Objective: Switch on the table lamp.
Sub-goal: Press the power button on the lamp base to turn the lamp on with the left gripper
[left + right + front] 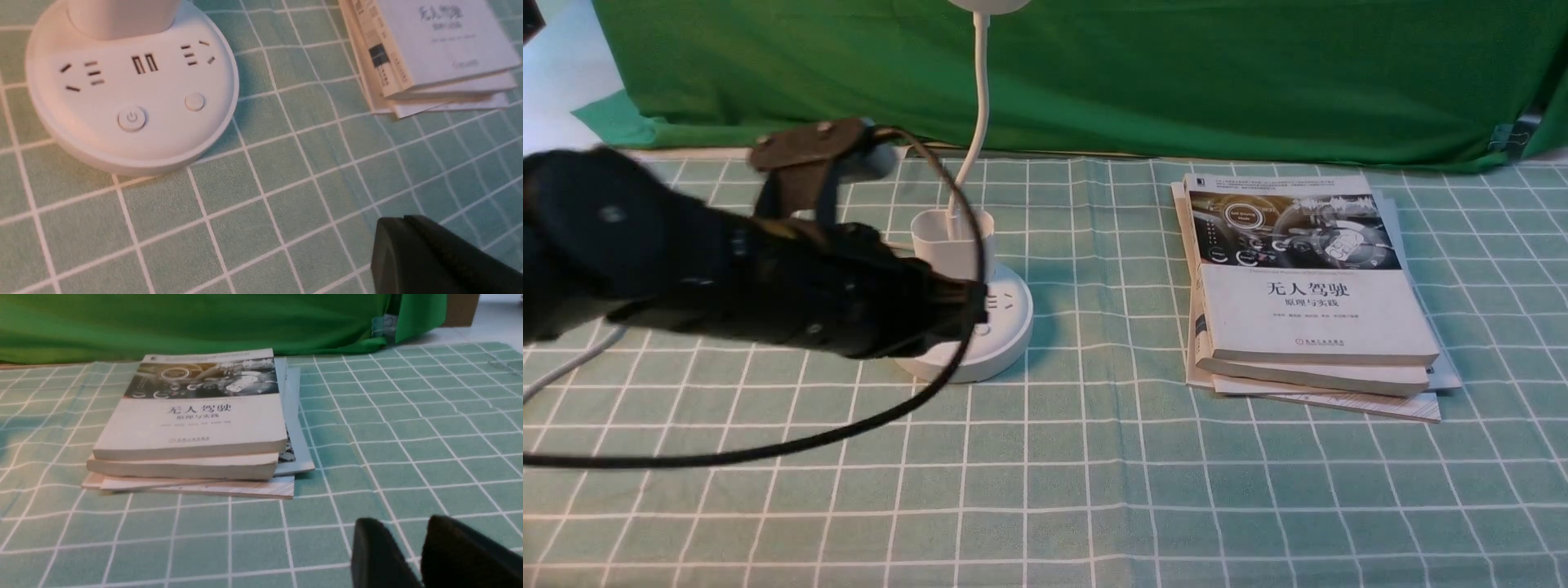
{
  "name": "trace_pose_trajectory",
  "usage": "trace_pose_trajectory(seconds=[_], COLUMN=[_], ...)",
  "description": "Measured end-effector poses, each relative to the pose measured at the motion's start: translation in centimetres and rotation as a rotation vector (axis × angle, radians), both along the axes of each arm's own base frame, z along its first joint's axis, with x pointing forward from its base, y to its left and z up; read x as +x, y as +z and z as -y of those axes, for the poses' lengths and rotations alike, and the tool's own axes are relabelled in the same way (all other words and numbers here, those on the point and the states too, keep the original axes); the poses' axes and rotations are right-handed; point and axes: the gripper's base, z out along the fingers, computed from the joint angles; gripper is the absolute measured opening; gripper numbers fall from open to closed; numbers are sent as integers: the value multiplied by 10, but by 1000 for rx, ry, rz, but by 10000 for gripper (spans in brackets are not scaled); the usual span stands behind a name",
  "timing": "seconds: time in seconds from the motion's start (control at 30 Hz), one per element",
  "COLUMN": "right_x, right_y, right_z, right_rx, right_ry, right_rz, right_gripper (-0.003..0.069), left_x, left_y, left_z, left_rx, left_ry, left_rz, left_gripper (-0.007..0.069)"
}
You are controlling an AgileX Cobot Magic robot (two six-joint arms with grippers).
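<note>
Nearest us looms our left arm (768,261), its dark cable (915,400) looping over the desk (1045,506). We find the table lamp (1005,347) toward the desk's far edge, left of the middle, its cup (952,245) and gooseneck (982,90) upright. In the left wrist view, the left tool (402,228) shows its fingertips pressed together, pinching nothing we can see; in the right wrist view, the right tool (402,535) has its fingers slightly spread, with nothing between them.

We judge the step in hand to be lining up for the press. Next we should bring the closed tip over the power button (132,118), then push straight down; off-centre, we might slide the base or hit the plain button (194,101).

Green checked cloth covers the desk, books (1315,310) are stacked toward its far right corner, and a green curtain (1094,73) hangs behind the far edge.
</note>
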Motion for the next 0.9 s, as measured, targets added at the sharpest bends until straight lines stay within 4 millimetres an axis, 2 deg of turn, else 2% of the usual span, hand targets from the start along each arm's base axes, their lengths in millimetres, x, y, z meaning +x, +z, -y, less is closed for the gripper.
trace_pose_trajectory(seconds=[0.13,0.37,0.53,0.67,0.9], right_x=[0,0,0,0,0], right_y=[0,0,0,0,0], right_z=[0,0,0,0,0], right_rx=[0,0,-1,-1,-2], right_ry=[0,0,0,0,1], right_rz=[0,2,2,2,2], right_gripper=[238,238,238,238,238], left_x=[30,64,76,88,108], left_y=[-19,-47,-65,-77,-80], left_z=[34,52,53,45,28], left_rx=[211,320,371,342,275], left_ry=[-37,-26,0,58,148], left_rz=[-47,-63,-63,-75,-84], left_gripper=[21,21,21,21,21])
